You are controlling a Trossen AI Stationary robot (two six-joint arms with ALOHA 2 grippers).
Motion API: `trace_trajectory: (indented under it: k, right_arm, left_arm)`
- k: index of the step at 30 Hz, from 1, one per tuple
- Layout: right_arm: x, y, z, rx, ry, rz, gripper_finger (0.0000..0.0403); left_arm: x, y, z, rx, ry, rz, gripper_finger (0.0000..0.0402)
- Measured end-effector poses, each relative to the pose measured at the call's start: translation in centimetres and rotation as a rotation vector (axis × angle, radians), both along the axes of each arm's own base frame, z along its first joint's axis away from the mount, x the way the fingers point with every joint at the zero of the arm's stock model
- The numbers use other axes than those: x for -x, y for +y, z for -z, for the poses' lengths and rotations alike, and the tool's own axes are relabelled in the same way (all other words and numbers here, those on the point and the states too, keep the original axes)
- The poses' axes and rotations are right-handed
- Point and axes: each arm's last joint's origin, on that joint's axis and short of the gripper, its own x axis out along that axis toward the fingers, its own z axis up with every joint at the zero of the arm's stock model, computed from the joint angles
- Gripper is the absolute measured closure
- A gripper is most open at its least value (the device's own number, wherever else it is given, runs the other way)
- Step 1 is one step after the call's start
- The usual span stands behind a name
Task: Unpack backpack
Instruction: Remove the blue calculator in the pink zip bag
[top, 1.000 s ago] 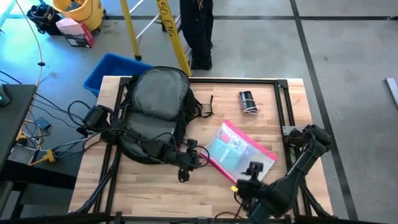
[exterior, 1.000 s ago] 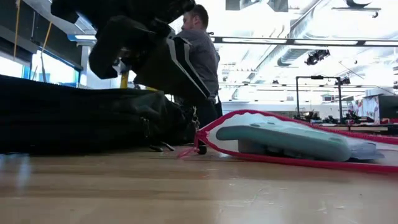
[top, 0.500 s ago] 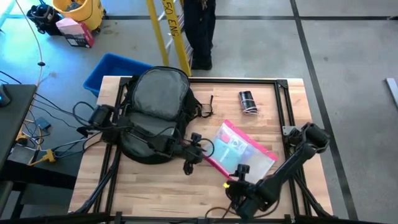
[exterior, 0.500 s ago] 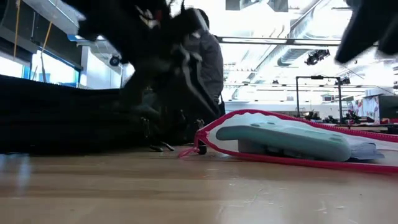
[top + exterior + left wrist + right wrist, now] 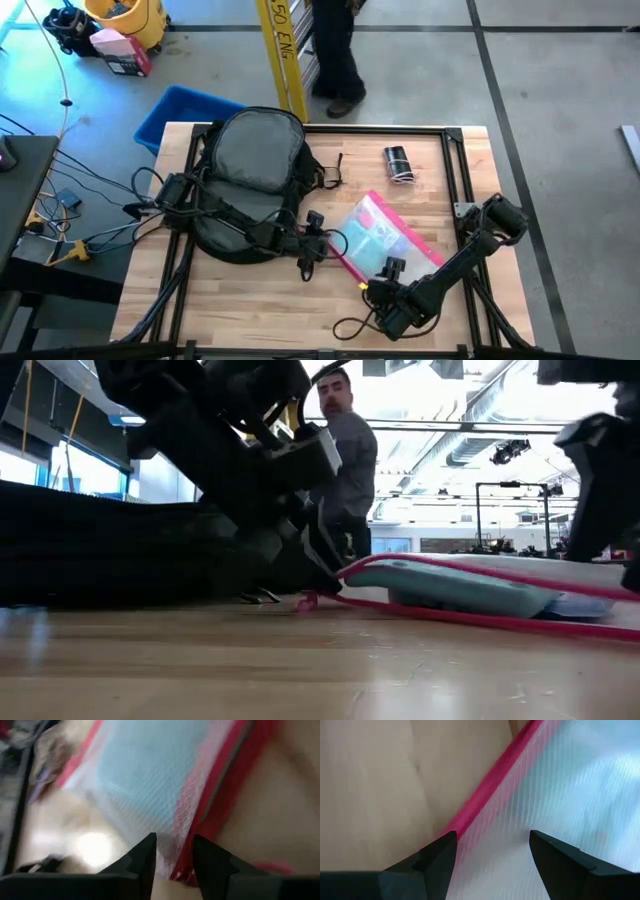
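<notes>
The black backpack (image 5: 250,180) lies flat on the table's far left, grey back panel up; in the low view it is the dark mass (image 5: 100,550). To its right lies a clear pink-edged pouch (image 5: 385,240) (image 5: 460,590) with pale blue contents. My left gripper (image 5: 322,243) (image 5: 175,855) is low at the pouch's left corner, and a narrow gap shows between its fingers. My right gripper (image 5: 390,268) (image 5: 492,855) hangs wide open just over the pouch's near pink edge (image 5: 485,795). My left gripper comes slanting down from the table's left, with one finger (image 5: 145,857) on each side of the pouch's pink-edged mesh corner (image 5: 182,847). Whether the fingers touch that corner, I cannot tell. The pouch lies flat on the table.
A small black roll with a white cord (image 5: 398,165) lies at the far right. A cable loop (image 5: 350,325) lies at the near edge. Beyond the far edge are a blue bin (image 5: 185,110), a yellow ladder (image 5: 280,50) and a person (image 5: 335,50). Bare wood lies near left.
My right gripper has come down and toward the table's left, to just above the pouch's near edge. My left gripper has sunk and gone toward the table's far side, by the pouch's left corner. The person behind the table has stepped to the right.
</notes>
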Motion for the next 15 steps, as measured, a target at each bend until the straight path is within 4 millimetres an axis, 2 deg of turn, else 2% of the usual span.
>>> trace_trajectory:
  k: [4,7,10,15]
  right_arm:
    - [0.5,-0.8,0.9,0.0,0.004,0.098,0.0167]
    - [1.0,-1.5,1.5,0.019,0.037,0.142,0.018]
    - [1.3,-2.3,1.8,0.053,0.076,0.165,0.0221]
    - [1.1,-3.8,1.7,0.156,0.138,0.148,0.0321]
  left_arm:
    - [-0.1,0.0,-0.2,0.013,0.072,-0.023,0.0387]
    - [-0.2,-0.3,-0.6,0.057,0.121,-0.027,0.0395]
    - [-0.2,-0.9,-0.9,0.122,0.163,-0.013,0.0399]
    - [-0.1,-3.4,-1.7,0.223,0.184,0.049,0.0401]
